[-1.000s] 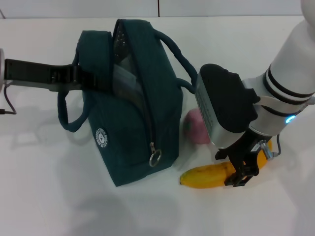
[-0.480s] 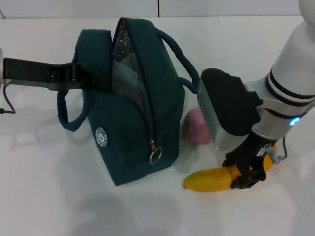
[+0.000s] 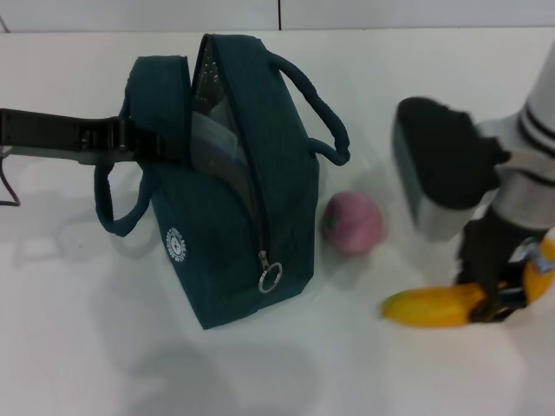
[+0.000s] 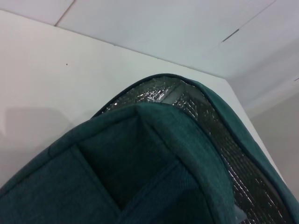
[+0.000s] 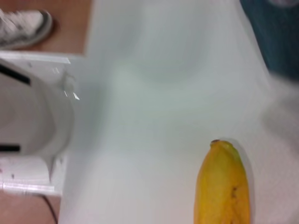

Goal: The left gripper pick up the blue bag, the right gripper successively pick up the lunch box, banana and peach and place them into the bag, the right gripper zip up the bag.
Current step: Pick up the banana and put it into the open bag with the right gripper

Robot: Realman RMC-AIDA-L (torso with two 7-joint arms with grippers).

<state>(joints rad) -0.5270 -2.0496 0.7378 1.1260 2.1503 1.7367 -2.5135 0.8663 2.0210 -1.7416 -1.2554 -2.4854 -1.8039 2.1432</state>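
Note:
The blue bag (image 3: 234, 225) stands on the white table with its top open and silver lining (image 4: 210, 116) showing. My left gripper (image 3: 149, 143) is shut on the bag's upper edge from the left. A pale flat shape inside the opening looks like the lunch box (image 3: 211, 130). The pink peach (image 3: 354, 223) lies just right of the bag. Farther right, my right gripper (image 3: 499, 299) is shut on the banana (image 3: 434, 308), whose yellow free end points left, in front of the peach. The right wrist view shows the banana (image 5: 223, 186) close to the table.
The white table (image 3: 104, 347) stretches in front of and behind the bag. The bag's two loop handles (image 3: 316, 104) stick out to either side. In the right wrist view the table edge, a white base (image 5: 32, 126) and a shoe (image 5: 23, 25) appear beyond.
My right gripper has swung to the right, carrying the banana away from the bag and uncovering the peach. The bag and the left arm have shifted slightly left.

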